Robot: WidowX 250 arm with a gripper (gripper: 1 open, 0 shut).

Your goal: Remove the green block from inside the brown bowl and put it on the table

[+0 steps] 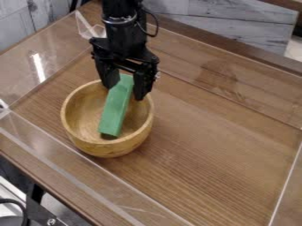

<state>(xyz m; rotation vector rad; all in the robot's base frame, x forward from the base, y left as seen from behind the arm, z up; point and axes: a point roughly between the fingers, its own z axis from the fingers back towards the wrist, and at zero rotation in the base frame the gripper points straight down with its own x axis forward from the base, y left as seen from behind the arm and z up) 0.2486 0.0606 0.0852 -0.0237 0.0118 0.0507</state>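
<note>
Pincer (125,86) spread wide, holding nothing, straddles the upper end of the green block (115,110) leaning inside the brown bowl (83,132); grasp step, next close and lift toward the bench (213,150).

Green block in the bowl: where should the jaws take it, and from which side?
Grip the green block at its upper end, the part leaning on the brown bowl's far rim, coming from above. It stands tilted, lower end down in the bowl, so only the raised end is clear of the walls. The gripper is open with its jaws either side of that end; closing across the narrow width looks best.
</note>
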